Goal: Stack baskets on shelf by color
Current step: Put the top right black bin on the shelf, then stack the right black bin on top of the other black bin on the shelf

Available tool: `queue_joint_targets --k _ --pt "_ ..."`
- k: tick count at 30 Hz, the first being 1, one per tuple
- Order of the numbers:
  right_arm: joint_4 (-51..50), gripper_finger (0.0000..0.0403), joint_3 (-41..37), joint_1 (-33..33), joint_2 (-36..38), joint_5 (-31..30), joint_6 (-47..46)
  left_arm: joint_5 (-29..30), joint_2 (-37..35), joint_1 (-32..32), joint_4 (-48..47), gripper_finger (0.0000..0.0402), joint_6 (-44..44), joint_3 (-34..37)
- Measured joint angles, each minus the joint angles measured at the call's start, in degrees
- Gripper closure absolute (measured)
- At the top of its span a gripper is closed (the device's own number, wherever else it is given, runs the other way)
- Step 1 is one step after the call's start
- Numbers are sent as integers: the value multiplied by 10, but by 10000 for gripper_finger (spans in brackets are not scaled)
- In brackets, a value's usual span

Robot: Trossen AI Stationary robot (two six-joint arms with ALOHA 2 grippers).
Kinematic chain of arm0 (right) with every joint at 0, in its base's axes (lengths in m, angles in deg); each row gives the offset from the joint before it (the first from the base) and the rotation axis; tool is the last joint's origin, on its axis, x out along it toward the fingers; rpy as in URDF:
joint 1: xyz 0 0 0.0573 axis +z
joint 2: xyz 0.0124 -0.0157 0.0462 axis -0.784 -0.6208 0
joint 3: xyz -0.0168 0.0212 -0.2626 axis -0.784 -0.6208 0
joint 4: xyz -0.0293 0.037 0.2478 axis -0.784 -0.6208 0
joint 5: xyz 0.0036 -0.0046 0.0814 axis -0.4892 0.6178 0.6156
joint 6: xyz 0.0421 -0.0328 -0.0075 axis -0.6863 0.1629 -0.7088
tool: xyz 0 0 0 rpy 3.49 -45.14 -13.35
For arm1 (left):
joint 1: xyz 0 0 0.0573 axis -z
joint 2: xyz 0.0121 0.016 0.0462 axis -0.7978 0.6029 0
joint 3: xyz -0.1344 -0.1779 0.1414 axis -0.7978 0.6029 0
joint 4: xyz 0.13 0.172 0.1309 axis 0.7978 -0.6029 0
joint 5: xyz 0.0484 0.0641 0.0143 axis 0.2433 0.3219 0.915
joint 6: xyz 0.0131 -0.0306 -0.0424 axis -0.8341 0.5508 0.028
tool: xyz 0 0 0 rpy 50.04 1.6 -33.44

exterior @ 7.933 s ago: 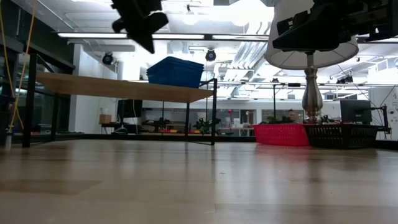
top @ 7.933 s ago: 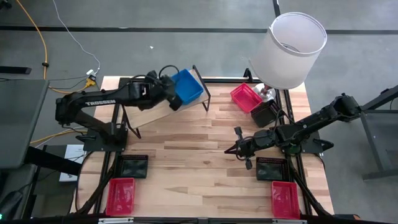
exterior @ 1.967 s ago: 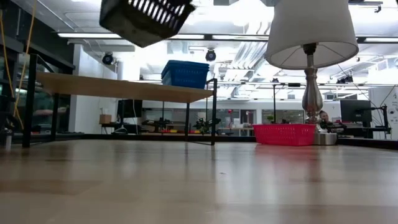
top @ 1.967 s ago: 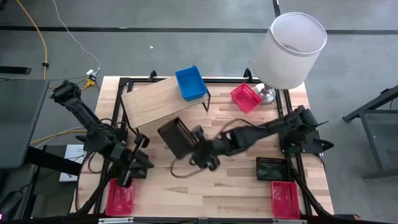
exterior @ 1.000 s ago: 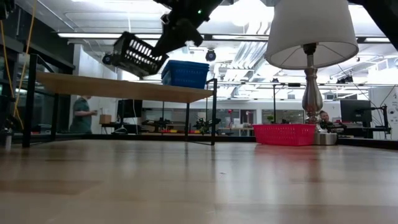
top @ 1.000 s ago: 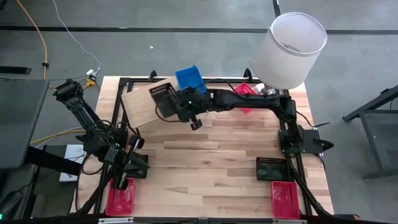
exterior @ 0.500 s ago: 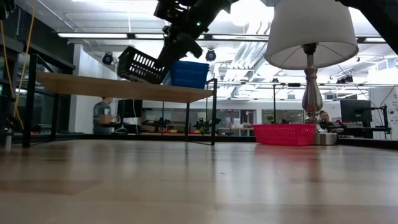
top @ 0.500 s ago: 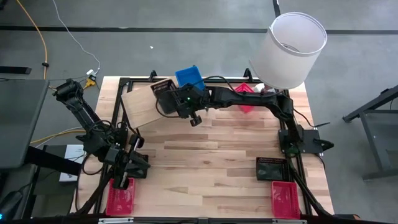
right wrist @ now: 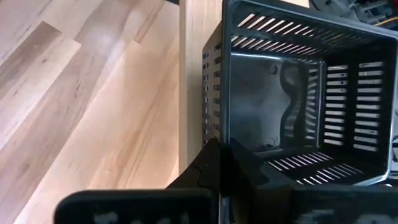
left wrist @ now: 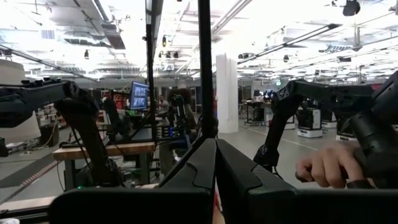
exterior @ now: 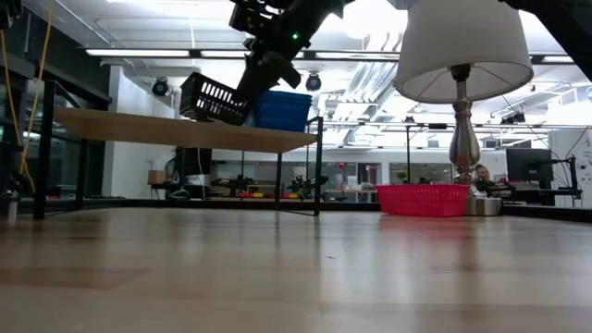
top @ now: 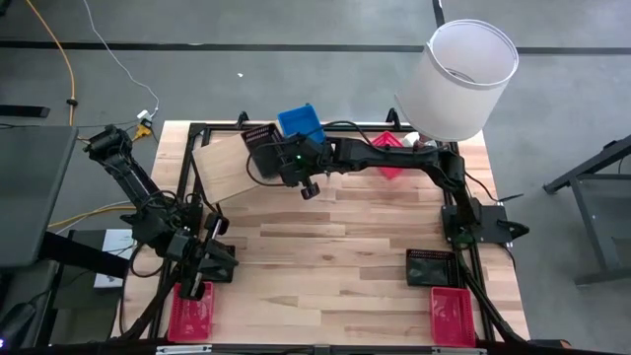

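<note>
Right pincer (right wrist: 219, 163) clamps black basket (right wrist: 298, 93) rim, over shelf (top: 232, 163).

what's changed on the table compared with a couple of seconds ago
The right gripper, shut on the black basket, has carried it from mid-table up over the shelf, beside the blue basket; it is tilted, not yet set down. The left gripper stayed near the table's front left corner. The other baskets have not moved.
</note>
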Motion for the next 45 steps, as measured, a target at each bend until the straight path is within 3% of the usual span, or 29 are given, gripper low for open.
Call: queue_joint_targets --k 5,17,23,31,39,45 --pt "0 385 0 0 0 -26 -13 0 0 0 -3 401 0 0" --pt "11 268 0 8 0 -51 -22 0 0 0 -3 402 0 0" --pt "8 257 0 20 11 -89 -6 0 0 0 -4 401 0 0" --pt "-32 258 0 40 47 -93 -19 22 0 0 -10 401 0 0" --pt "-214 258 1 97 122 -78 -148 33 0 0 -14 402 0 0" --pt "-412 258 -1 136 153 65 -378 35 0 -7 -13 401 0 0"
